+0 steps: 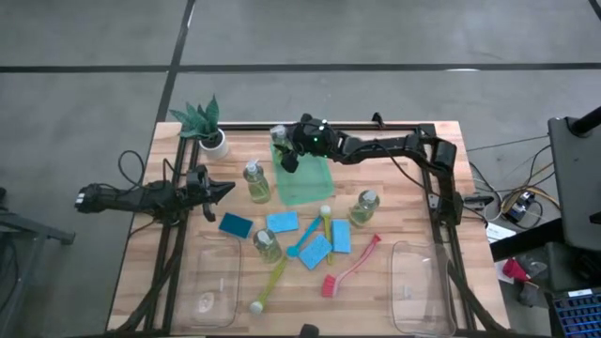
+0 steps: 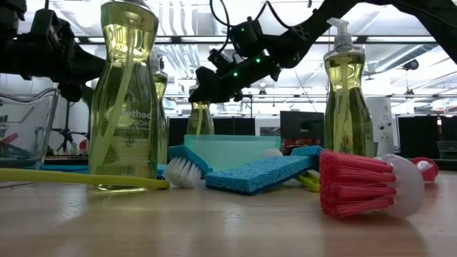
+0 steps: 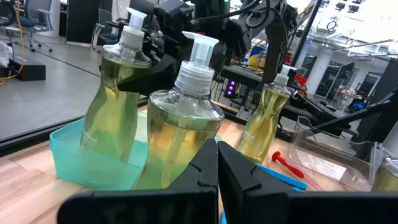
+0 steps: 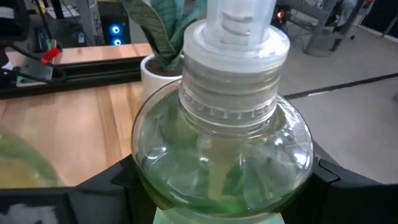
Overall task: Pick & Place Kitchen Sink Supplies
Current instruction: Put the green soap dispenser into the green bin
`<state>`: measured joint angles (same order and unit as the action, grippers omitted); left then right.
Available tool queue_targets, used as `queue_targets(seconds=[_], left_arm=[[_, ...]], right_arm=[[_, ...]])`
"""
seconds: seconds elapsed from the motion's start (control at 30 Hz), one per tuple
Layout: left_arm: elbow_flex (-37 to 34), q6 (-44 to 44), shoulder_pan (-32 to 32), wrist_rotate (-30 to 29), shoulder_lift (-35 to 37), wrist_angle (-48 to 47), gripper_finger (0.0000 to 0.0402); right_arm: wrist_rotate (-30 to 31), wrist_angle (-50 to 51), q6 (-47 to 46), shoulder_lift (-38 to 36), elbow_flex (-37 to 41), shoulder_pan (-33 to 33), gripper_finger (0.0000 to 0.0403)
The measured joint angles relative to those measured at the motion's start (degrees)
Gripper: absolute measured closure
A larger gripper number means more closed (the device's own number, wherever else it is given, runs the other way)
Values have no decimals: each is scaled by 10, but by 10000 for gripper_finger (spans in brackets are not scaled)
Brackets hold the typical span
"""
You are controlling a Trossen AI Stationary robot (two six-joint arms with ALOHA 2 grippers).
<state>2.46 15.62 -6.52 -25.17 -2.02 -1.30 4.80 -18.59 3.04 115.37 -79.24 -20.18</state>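
A soap bottle (image 1: 279,143) stands in the tray (image 1: 310,183) at the counter's (image 1: 413,225) back edge, the potted plant (image 1: 208,127) at the back left corner.

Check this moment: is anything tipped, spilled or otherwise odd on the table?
Nothing spilled. Sponges and brushes lie loosely jumbled mid-table. Three bottles stand upright on the wood, and the right end effector grips a fourth bottle at the green tray's far corner. The left end effector is shut and empty.

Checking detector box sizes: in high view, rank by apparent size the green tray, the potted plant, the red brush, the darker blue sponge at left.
1. green tray
2. red brush
3. potted plant
4. darker blue sponge
Brush versus plant is close.
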Motion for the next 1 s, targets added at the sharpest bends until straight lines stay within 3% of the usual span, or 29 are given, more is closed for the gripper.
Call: queue_targets(seconds=[0.23, 0.7, 1.0], left_arm=[[0, 0, 0, 0, 0, 0, 401], [0, 0, 0, 0, 0, 0, 401], [0, 0, 0, 0, 0, 0, 401]], right_arm=[[2, -1, 4, 0, 0, -3, 157], [15, -2, -13, 0, 2, -6, 94], [16, 1, -9, -24, -3, -6, 82]])
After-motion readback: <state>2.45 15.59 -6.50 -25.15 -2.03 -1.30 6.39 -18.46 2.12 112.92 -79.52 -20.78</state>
